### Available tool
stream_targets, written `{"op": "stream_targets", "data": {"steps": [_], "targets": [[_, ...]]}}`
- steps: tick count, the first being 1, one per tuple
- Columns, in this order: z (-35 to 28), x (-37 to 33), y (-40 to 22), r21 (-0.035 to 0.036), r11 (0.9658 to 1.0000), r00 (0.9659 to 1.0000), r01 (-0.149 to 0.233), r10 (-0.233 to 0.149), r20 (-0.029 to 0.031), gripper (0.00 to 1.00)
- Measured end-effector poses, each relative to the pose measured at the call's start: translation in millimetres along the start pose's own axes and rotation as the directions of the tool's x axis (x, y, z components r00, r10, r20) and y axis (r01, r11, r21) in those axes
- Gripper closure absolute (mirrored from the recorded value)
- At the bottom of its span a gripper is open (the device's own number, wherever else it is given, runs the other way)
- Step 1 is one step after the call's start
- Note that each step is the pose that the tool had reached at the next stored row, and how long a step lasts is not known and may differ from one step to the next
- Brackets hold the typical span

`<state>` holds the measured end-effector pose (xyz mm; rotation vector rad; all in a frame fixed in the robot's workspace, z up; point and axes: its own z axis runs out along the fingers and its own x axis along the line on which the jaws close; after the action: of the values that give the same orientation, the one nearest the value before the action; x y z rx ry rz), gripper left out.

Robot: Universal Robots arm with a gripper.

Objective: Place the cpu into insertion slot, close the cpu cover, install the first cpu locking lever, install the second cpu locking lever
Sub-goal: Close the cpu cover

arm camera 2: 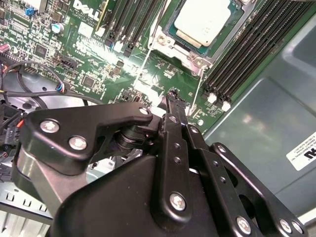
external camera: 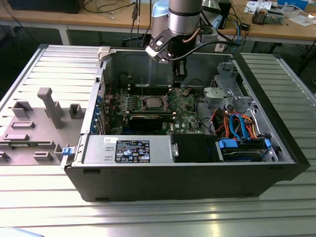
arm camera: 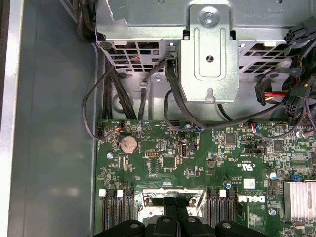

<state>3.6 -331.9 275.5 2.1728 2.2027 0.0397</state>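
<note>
Gripper (external camera: 178,83): 1, down inside the open PC case (external camera: 276,148), over the motherboard (external camera: 190,106). It sits just to the exterior view's right of the socket. In both wrist views the two fingers (arm camera 2: 170,106) are pressed together at the tip (arm camera: 174,206). Nothing is visible between them.

cpu (external camera: 152,102): 1, seated flat in the insertion slot (arm camera 2: 165,22), silver top up (arm camera 2: 203,22).

cpu cover (arm camera 2: 174,49): 1, appears to lie down around the chip with the chip showing through its window. Can't tell if it's fully flat.

Levers: 2, thin wire rods, both standing up off the board, not latched.
- One locking lever (arm camera 2: 146,69) is at one corner of the socket.
- The second locking lever (arm camera 2: 199,91) is at the next corner, near the fingertips. Can't tell whether it touches them.

Memory slot banks: 2, one on each side of the socket (arm camera 2: 247,54) (arm camera 2: 126,24).

Also on the board in the first wrist view:
- 1 coin cell (arm camera: 129,143)
- 1 finned heatsink (arm camera: 301,200)

Beyond the board edge there is 1 steel drive cage (arm camera: 210,49), with black cables (arm camera: 98,98) looping under it.

In the exterior view:
- 1 power supply (external camera: 128,148) sits along the near wall.
- 1 blue-trimmed drive bay (external camera: 244,148) sits beside it.
- 1 grey fixture block (external camera: 49,106) stands on the slatted metal table (external camera: 158,217), outside the case on the exterior view's left.
</note>
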Motion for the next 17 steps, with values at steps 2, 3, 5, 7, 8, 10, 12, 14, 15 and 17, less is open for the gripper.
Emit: {"op": "stream_targets", "data": {"steps": [2, 3, 5, 7, 8, 10, 12, 14, 15, 17], "targets": [[0.0, 0.0, 0.4, 0.0, 1.0, 1.0, 0.0, 0.0, 0.0, 0.89], [0.0, 0.0, 0.5, 0.0001, 1.0, 1.0, 0.0, 0.0, 0.0, 0.89], [0.0, 0.0, 1.0, 0.0, 1.0, 1.0, 0.0, 0.0, 0.0, 0.89], [0.1, 0.0, 1.5, 0.0, 1.0, 1.0, 0.0, 0.0, 0.0, 0.89], [0.1, 0.0, 1.7, 0.0, 1.0, 1.0, 0.0, 0.0, 0.0, 0.89], [0.1, 0.0, 2.0, 0.0, 1.0, 1.0, 0.0, 0.0, 0.0, 0.89], [0.1, 0.0, 2.4, 0.0, 1.0, 1.0, 0.0, 0.0, 0.0, 0.89], [0.1, 0.0, 2.7, 0.0, 1.0, 1.0, 0.0, 0.0, 0.0, 0.89], [0.2, 0.0, 3.1, 0.0, 1.0, 1.0, 0.0, 0.0, 0.0, 0.89], [0.2, 0.0, 3.4, 0.0, 1.0, 1.0, 0.0, 0.0, 0.0001, 0.89]]}}
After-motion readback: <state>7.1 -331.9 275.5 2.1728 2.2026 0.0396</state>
